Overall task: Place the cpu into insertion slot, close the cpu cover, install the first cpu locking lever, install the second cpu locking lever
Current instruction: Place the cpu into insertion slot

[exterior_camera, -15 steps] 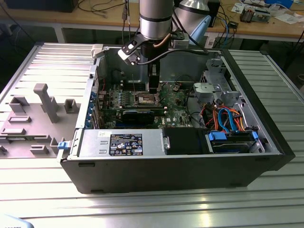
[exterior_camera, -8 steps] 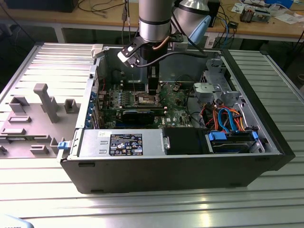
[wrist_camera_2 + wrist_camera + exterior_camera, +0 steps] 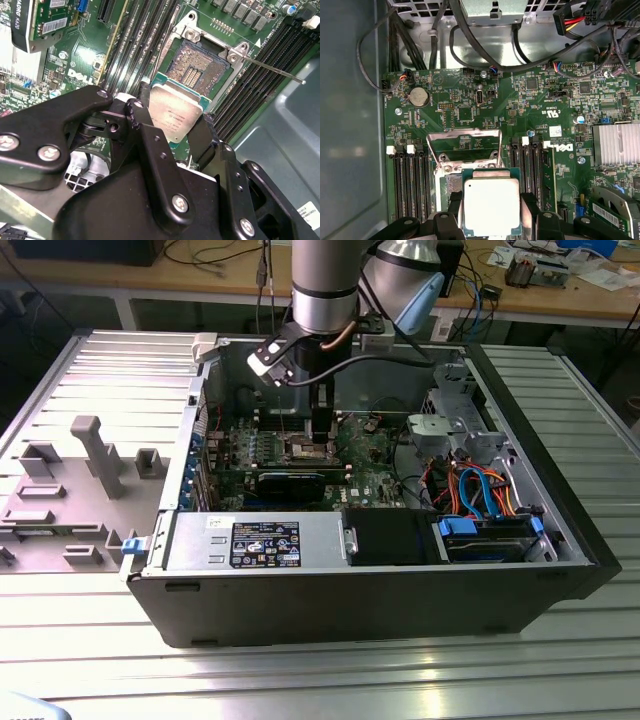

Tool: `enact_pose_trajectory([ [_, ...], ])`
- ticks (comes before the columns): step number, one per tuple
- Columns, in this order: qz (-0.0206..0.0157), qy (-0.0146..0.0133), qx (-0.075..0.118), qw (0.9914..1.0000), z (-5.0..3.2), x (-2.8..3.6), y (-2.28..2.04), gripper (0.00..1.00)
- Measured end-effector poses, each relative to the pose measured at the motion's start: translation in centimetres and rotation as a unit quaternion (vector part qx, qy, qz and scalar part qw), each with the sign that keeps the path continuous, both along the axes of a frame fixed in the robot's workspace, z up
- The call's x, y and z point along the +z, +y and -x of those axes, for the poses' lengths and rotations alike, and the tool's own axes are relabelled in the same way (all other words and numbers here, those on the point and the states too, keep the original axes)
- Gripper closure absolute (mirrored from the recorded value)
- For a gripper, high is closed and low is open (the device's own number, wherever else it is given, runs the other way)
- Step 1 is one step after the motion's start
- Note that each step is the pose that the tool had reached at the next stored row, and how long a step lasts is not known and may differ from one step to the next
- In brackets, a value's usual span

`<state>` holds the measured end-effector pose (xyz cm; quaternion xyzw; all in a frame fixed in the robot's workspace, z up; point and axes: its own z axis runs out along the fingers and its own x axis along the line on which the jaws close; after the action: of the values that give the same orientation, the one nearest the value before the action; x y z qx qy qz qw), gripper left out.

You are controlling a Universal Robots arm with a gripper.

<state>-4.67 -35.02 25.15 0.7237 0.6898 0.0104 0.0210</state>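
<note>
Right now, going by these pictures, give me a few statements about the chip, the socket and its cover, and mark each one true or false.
1. The gripper is clamped on the cpu. True.
2. The cpu cover is shut over the insertion slot. False: the cover stands raised and open.
3. The cpu is fully seated. False: in the second wrist view, part of the slot's dark centre lies bare beyond the chip.
4. Long memory slots flank the insertion slot on two sides. True.
</note>
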Motion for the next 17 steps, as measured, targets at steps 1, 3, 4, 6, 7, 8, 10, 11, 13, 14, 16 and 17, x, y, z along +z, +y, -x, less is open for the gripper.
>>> enact_pose_trajectory([
  [1,0.0000,0.0000,0.000,1.00000,0.02,0.00,0.01,0.45],
  [3,0.0001,0.0001,0.000,1.00000,0.10,-0.01,0.02,0.45],
  [4,0.0001,0.0000,0.000,1.00000,0.12,-0.02,0.03,0.45],
  [6,0.0000,0.0000,0.000,1.00000,0.20,-0.03,0.03,0.45],
  [7,0.0000,0.0000,0.000,1.00000,0.24,-0.04,0.03,0.45],
  [8,0.0000,0.0000,0.000,1.00000,0.27,-0.05,0.03,0.45],
  [10,0.0000,0.0000,0.000,1.00000,0.32,-0.06,0.03,0.45],
  [11,0.0000,0.0000,0.000,1.00000,0.36,-0.08,0.03,0.45],
  [13,0.0000,0.0000,0.000,1.00000,0.38,-0.10,0.03,0.45],
  [14,0.0000,0.0000,0.000,1.00000,0.40,-0.11,0.03,0.45],
  [16,0.0000,0.0000,0.000,1.00000,0.44,-0.13,0.03,0.45],
  [17,0.0000,0.0000,0.000,1.00000,0.46,-0.14,0.03,0.45],
])
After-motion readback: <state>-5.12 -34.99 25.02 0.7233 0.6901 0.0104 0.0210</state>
